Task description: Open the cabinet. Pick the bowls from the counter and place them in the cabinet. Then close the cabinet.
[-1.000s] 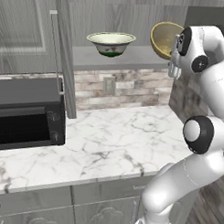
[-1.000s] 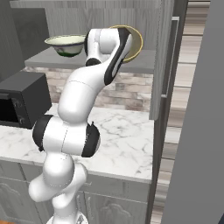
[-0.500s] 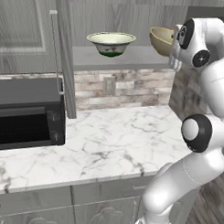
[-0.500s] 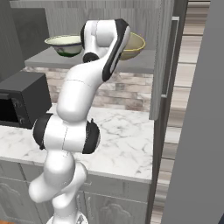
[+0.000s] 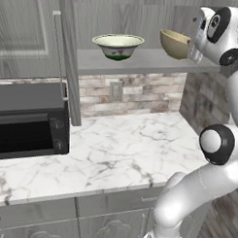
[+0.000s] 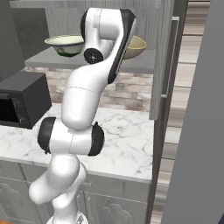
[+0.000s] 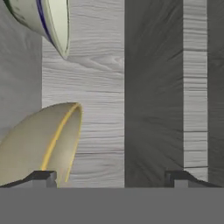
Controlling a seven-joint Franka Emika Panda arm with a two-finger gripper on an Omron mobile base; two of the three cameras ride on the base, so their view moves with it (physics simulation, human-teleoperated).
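Plain tan-olive round bowl (image 5: 175,43) is released onto the grey shelf (image 5: 142,60), at 3 o'clock of the patterned cream bowl (image 5: 117,46); pincer (image 7: 111,177) is spread apart. Door closing remains.

In the right base view the arm covers most of the tan bowl (image 6: 139,47), while the hand view's edges cut off the patterned bowl (image 7: 48,19) and the tool (image 7: 111,177) fingertips' lower parts.
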